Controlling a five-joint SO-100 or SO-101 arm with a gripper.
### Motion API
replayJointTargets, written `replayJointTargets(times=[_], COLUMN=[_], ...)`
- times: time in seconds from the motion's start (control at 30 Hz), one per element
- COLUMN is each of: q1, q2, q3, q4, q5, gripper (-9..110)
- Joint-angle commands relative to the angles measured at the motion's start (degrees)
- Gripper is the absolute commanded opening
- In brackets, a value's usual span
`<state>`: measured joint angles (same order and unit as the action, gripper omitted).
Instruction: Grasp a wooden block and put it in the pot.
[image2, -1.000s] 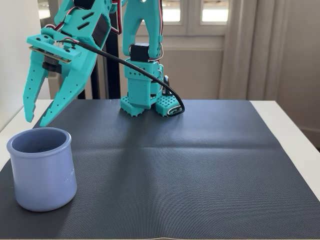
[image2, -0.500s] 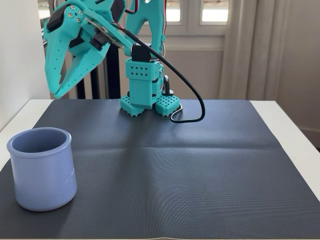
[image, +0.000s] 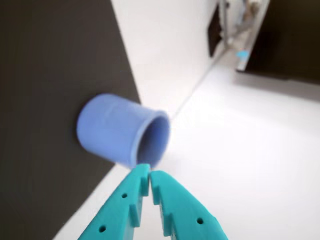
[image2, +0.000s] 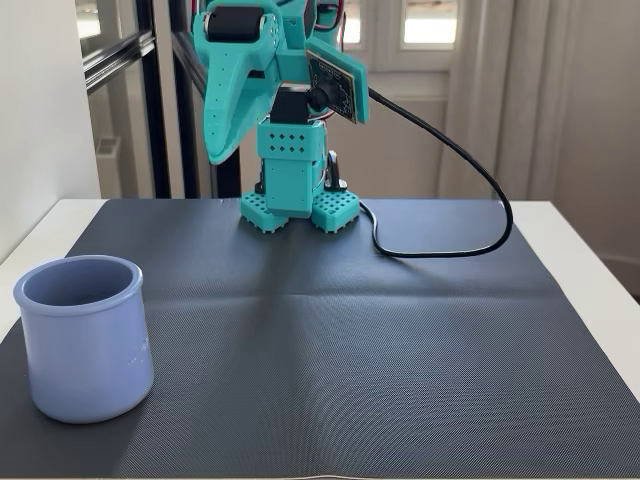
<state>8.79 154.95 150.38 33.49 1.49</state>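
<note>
In the fixed view the pot stands on the mat's front left; my base sits at its back edge.

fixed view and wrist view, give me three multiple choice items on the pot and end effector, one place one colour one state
1. In the fixed view, the pot stands on the mat's
A. near left
B. far right
C. centre

2. The pot's colour is
A. red
B. lavender-blue
C. green

3. In the wrist view, the end effector is
A. wide open
B. gripping the pot
C. shut with nothing between its tips

Key: 1 A, it stands at the lower left of the mat; 2 B, pale lavender-blue walls in both views; 3 C, the teal tips meet and no block shows.
</note>
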Motion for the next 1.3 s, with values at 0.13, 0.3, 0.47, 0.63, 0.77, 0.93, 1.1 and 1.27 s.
replayJointTargets(times=[0.13, 0.3, 0.47, 0.63, 0.77, 0.93, 1.1, 1.27], q1=[-1.23, -5.1, -8.26, -8.44, -8.44, -8.35, -8.17, -8.26], q2=[13.54, 20.83, 25.22, 27.42, 29.71, 34.28, 39.55, 39.81], q3=[14.15, 19.86, 24.35, 27.77, 29.97, 29.97, 29.71, 29.71], q4=[0.09, 0.18, 0.18, 0.18, 1.49, 10.2, 17.4, 17.75], q5=[-0.53, -0.79, -0.79, -0.79, -0.79, -0.79, -0.79, -0.79], gripper=[0, 0, 0, 0, 0, 0, 0, 0])
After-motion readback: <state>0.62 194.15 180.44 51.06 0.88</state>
